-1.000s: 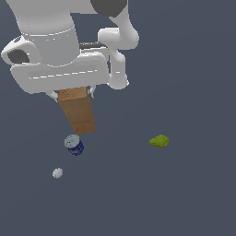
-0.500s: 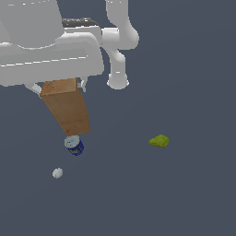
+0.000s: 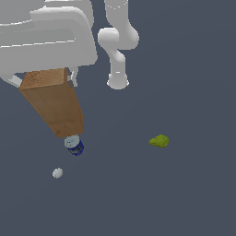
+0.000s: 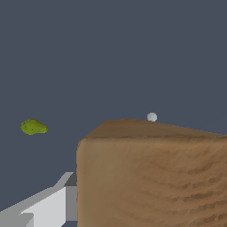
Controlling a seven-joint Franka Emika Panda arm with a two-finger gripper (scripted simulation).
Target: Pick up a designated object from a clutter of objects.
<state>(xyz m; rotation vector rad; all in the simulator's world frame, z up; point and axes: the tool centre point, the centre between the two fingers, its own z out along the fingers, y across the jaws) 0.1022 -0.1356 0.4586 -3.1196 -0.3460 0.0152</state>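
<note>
The designated object, a long tan-brown wooden block (image 3: pixel 53 103) with visible grain, hangs in the air, tilted. My gripper (image 3: pixel 44 78) is shut on its upper end, and one grey finger (image 3: pixel 72 77) shows beside it. The block's lower end overlaps the blue silver-topped can (image 3: pixel 73 144) in the exterior view. In the wrist view the block (image 4: pixel 150 177) fills the near field, with one finger (image 4: pixel 48 204) pressed to its side. The rest of the clutter lies on the floor: the can, a tiny white lump (image 3: pixel 57 173) and a yellow-green lump (image 3: pixel 159 141).
The arm's white base column (image 3: pixel 118 80) stands behind the clutter on the dark grey floor (image 3: pixel 184 198). The wrist view also shows the white lump (image 4: pixel 152 117) just past the block's far edge and the yellow-green lump (image 4: pixel 33 127) off to one side.
The gripper has risen with the block in it, so both look larger and nearer in the exterior view. The can and the two lumps have not moved.
</note>
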